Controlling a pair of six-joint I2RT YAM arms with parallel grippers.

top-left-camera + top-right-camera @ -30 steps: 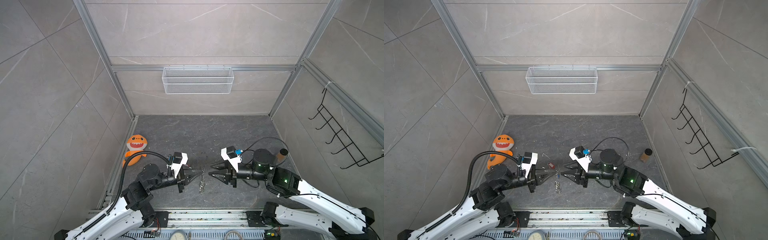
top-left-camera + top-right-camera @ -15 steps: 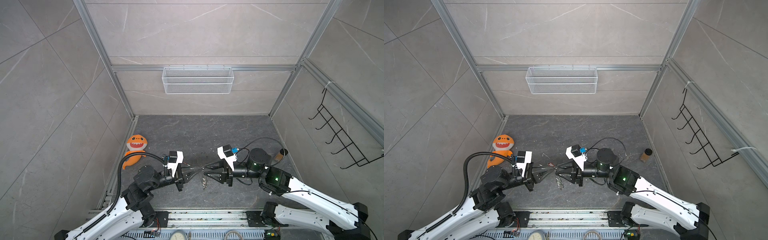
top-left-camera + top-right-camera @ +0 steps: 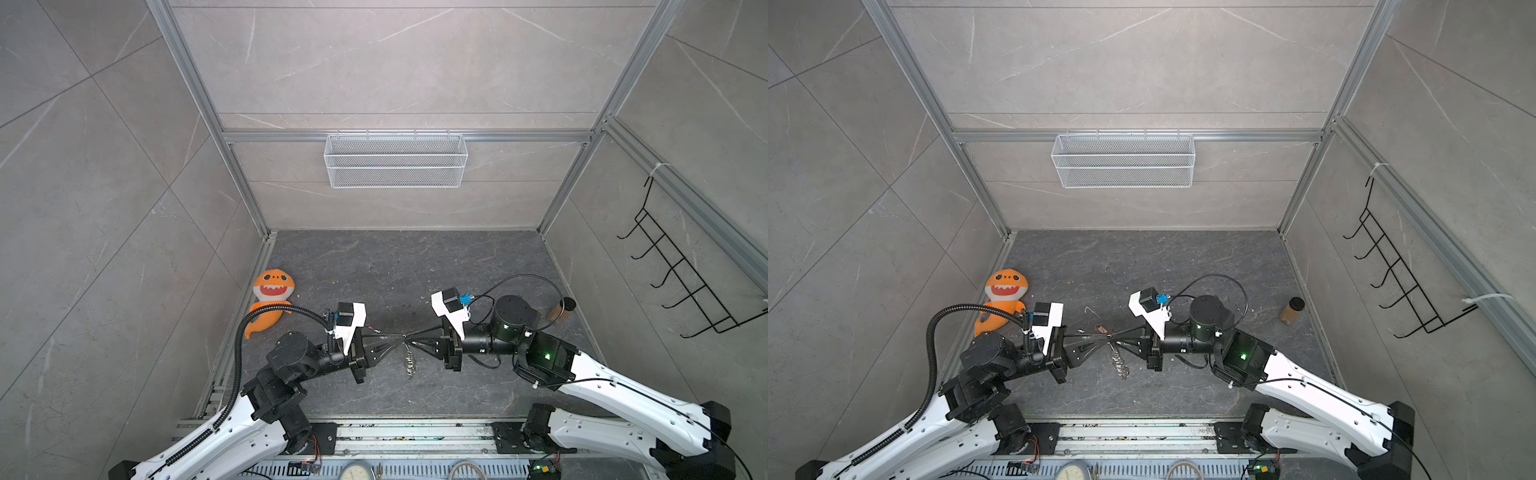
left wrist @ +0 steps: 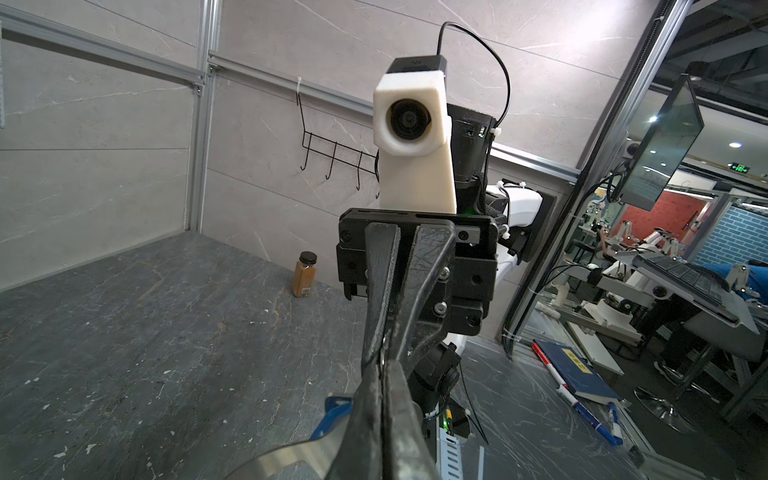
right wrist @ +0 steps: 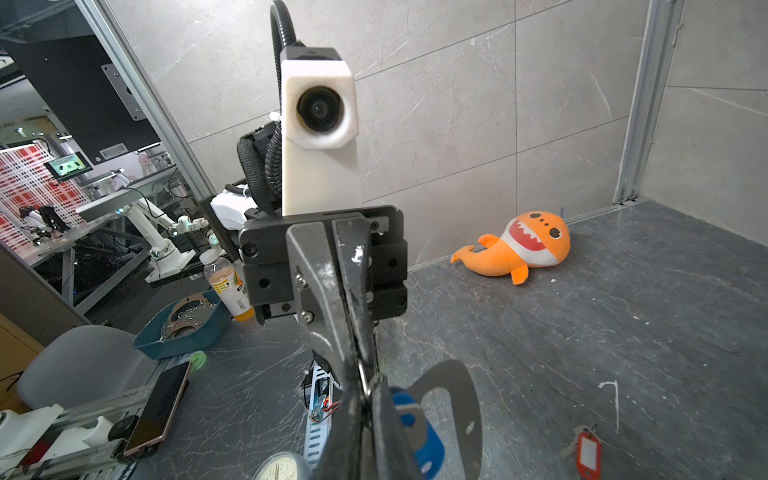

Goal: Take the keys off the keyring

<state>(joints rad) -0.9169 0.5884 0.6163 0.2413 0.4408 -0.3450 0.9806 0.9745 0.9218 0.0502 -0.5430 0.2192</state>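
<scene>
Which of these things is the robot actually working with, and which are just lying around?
In use: keyring, pinched by left pincer and right pincer; blue-tagged key; red-tagged key, already off.
Lying about: orange shark toy, brown bottle, wire basket, hook rack.

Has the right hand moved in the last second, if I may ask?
Yes: in a top view the right hand has shifted left, away from the jar, toward the left hand.

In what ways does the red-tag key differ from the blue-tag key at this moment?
The red-tag key lies loose on the table; the blue-tag key is raised off it, beside the right gripper. The red tag has a white label; none shows on the blue one. Both are small keys with plastic tags.
</scene>
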